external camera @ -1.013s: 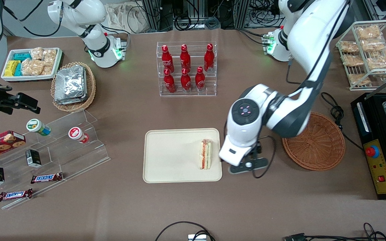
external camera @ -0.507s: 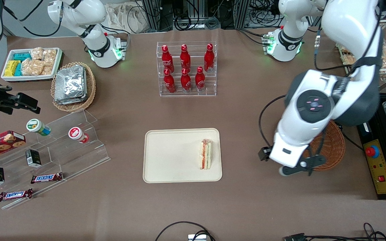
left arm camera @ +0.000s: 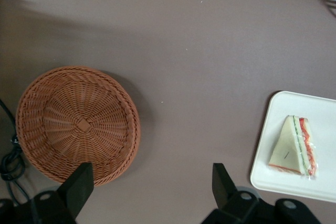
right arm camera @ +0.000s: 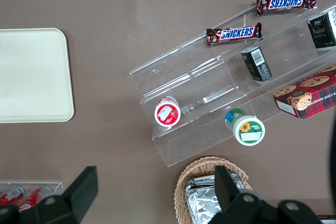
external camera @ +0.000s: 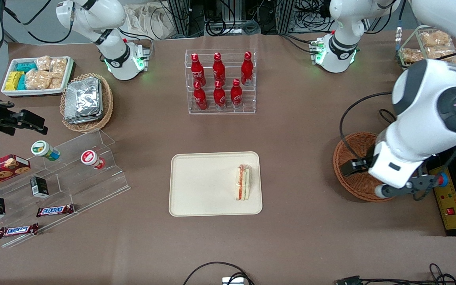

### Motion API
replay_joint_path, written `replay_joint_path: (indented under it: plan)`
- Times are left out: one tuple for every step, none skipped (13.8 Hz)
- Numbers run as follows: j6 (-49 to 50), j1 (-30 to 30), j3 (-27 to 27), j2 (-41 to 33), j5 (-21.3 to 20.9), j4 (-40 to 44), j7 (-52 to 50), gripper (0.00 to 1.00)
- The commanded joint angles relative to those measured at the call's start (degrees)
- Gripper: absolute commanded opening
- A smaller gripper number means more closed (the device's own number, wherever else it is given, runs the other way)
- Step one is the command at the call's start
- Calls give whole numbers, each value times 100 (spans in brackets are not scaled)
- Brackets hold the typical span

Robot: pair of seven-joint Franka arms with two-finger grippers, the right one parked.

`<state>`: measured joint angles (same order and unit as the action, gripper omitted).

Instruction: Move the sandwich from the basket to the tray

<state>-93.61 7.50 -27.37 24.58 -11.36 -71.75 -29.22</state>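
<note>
Since a second ago, the left arm has swung away from the tray (external camera: pixel 196 186) to hover high over the basket (external camera: pixel 356 184). Its gripper (left arm camera: pixel 149 182) is wide open and empty. The sandwich (external camera: pixel 243 182) lies in the tray.
</note>
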Motion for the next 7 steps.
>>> replay_joint_path:
  plan:
    - [27,181,195,-558,396,-514,547,100]
    - [18,103,536,-725,615,-646,827,100]
    - [18,15,862,-936,844,-821,1187,100]
    - [18,-108,1204,-1155,994,-1006,1565,100]
    - [35,-257,1530,-1375,1065,-1155,1882,100]
    - [70,-406,1794,-1534,1083,-1279,2146,100]
    - [158,-495,1997,-1718,1083,-1393,2409,100]
